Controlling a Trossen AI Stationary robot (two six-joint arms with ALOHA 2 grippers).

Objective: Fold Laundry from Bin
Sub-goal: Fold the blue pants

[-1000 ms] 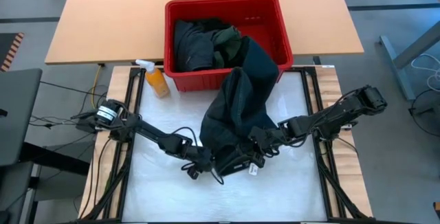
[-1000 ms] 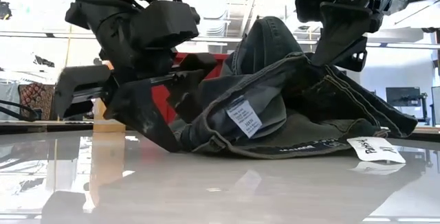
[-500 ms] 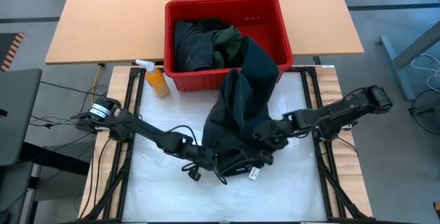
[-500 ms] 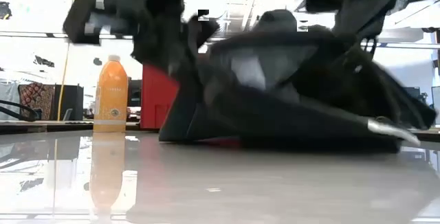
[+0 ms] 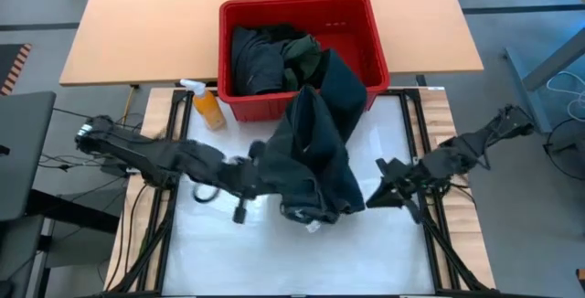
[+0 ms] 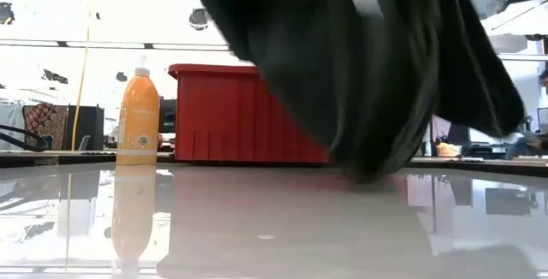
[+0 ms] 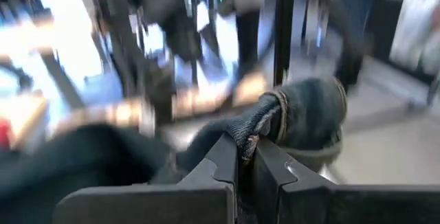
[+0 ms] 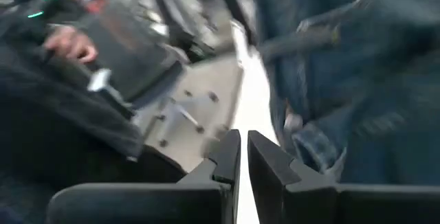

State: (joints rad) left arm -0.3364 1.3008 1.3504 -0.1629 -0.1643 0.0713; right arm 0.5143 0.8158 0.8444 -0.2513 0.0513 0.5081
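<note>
High view, for you: left tool (image 5: pixel 258 163) clenched on dark denim garment (image 5: pixel 315 156) trailing from ribbed red bin (image 5: pixel 366 37); right tool (image 5: pixel 382 194) nearly closed, empty, beside it over glossy counter (image 5: pixel 219 252).

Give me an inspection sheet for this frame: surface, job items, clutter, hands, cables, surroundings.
Surface: white table mat, glossy, bare in front.
Job's things: dark garment draped from the red bin onto the mat; more laundry inside the bin.
Clutter: orange spray bottle beside the bin.
Hands: left hand shut on the garment's hem; right hand nearly shut, holding nothing, clear of the garment.
Cables: loose wires at the table's left edge.
Surroundings: wooden table under the bin.
</note>
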